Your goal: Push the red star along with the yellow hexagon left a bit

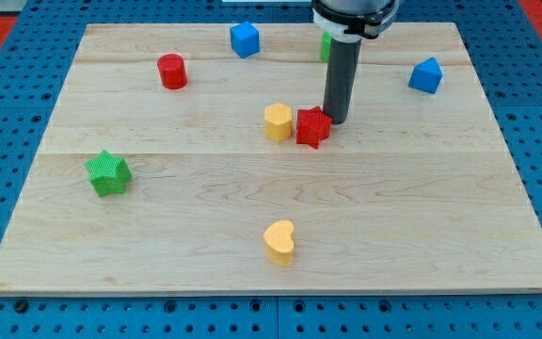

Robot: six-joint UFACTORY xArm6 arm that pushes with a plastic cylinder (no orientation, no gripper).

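Observation:
The red star (312, 126) lies near the middle of the wooden board (252, 217). The yellow hexagon (278, 122) sits just to its left, almost touching it. My tip (336, 121) is at the star's upper right edge, touching or nearly touching it. The dark rod rises from there toward the view's top.
A red cylinder (171, 72) is at the upper left. A blue cube (245, 40) is at the top. A green block (326, 46) is partly hidden behind the rod. A blue block (425, 75) is at the upper right. A green star (108, 173) is at the left. A yellow heart (279, 242) is near the bottom.

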